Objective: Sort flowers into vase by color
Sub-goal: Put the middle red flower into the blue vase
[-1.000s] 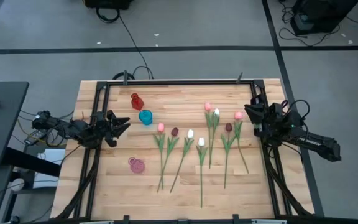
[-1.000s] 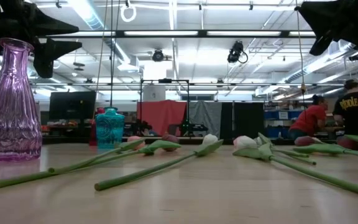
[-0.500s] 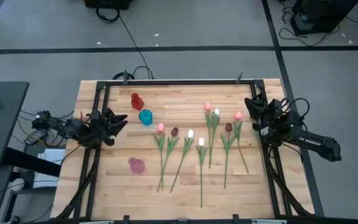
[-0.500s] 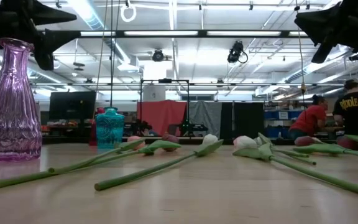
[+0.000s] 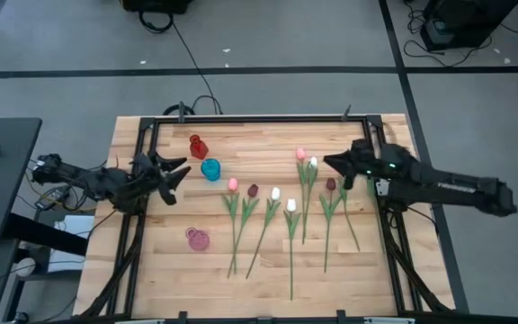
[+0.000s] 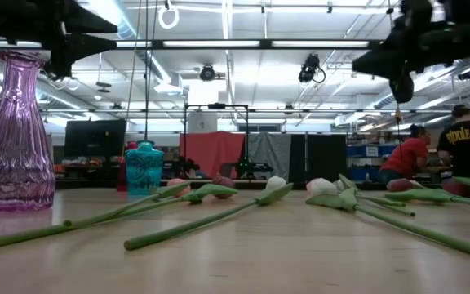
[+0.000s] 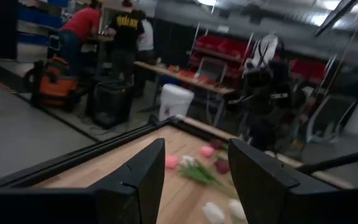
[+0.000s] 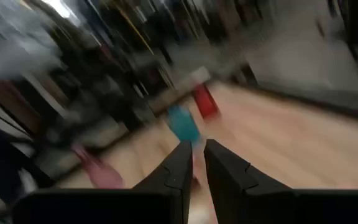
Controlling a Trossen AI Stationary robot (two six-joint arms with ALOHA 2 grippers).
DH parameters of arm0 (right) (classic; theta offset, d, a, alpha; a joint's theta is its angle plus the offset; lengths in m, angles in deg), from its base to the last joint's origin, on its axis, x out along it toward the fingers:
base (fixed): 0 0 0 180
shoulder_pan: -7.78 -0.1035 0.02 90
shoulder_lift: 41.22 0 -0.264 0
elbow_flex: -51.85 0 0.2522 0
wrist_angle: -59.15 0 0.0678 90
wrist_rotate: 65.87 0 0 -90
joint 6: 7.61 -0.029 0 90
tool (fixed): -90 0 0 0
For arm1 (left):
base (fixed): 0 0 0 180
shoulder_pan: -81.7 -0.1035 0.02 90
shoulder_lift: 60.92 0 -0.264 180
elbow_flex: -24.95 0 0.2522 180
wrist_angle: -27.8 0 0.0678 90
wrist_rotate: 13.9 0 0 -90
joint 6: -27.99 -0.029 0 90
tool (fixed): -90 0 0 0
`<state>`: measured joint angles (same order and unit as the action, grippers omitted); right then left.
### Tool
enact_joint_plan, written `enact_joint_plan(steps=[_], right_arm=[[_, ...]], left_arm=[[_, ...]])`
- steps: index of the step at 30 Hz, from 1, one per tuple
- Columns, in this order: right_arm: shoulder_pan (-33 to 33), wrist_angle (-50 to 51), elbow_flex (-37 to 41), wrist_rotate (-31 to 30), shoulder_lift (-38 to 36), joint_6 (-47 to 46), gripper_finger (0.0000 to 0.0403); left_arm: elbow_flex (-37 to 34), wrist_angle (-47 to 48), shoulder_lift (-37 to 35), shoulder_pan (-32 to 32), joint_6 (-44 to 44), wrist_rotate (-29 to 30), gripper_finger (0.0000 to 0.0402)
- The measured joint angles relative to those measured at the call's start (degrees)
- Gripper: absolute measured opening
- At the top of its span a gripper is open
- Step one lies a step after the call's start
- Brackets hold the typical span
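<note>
The first pick is still to come: the right gripper (image 5: 330, 162), jaws nearly closed and empty, reaches over the artificial long-stemmed tulips (image 5: 290, 209) lying in a row mid-worktop. Next it must open and descend (the left gripper (image 5: 178, 169) waits, spread).

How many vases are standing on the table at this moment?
3. A red vase stands toward the far left part of the table, a teal vase right beside it, and a pink vase nearer the front left. None seems hidden.
</note>
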<state>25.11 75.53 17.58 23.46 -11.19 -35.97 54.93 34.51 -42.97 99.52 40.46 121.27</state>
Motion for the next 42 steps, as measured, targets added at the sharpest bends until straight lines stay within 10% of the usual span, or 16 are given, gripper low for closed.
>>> enact_joint_plan(steps=[10,18,27,42], right_arm=[[-5.7,27.2,-17.3,-2.8,26.6,-2.7,0.0096],[-12.2,51.8,-26.8,1.5,40.2,-27.2,0.0170],[-20.3,53.4,-27.4,14.9,52.1,-40.3,0.0162],[-22.6,45.8,-27.4,15.3,60.0,-40.1,0.0160]], left_arm=[[2.3,-7.7,12.0,-1.3,-9.1,1.2,0.0182],[2.3,-17.5,17.3,-1.5,-16.6,1.5,0.0182],[2.3,-16.0,20.7,-1.5,-16.9,1.5,0.0182],[2.3,-17.2,20.8,-1.5,-15.6,1.4,0.0182]])
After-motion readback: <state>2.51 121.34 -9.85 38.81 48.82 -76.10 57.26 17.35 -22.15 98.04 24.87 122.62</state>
